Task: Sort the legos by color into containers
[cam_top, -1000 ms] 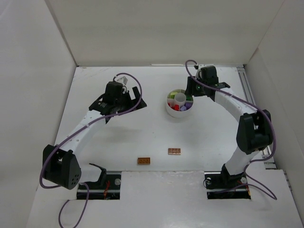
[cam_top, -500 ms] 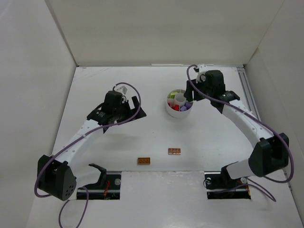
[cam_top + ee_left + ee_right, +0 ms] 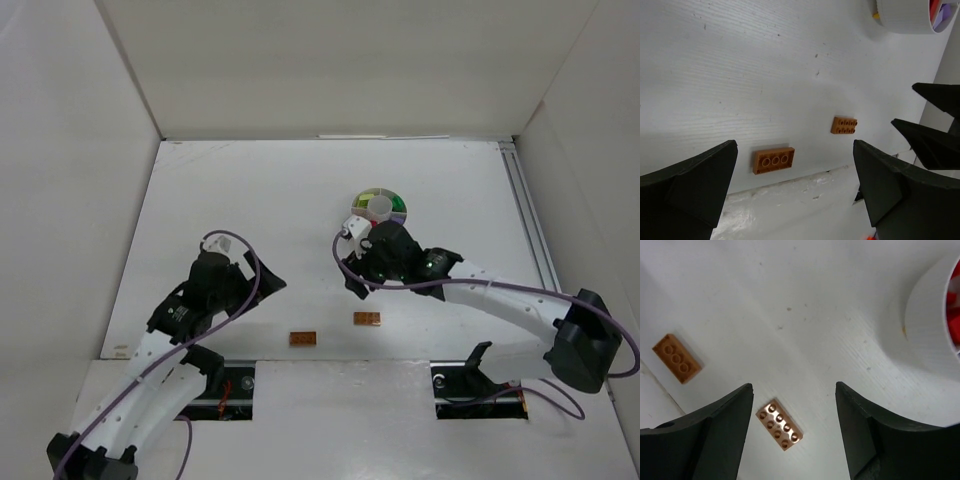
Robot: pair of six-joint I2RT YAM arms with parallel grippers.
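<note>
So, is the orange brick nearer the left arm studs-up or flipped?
Flipped: that orange brick shows three underside tubes, not studs; the other brick shows studs.

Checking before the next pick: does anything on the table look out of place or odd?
Two orange-brown legos lie loose on the table, outside the dish. The left lego is flipped, its underside with three round tubes up; the right lego sits studs up. Nothing looks spilled or damaged.
</note>
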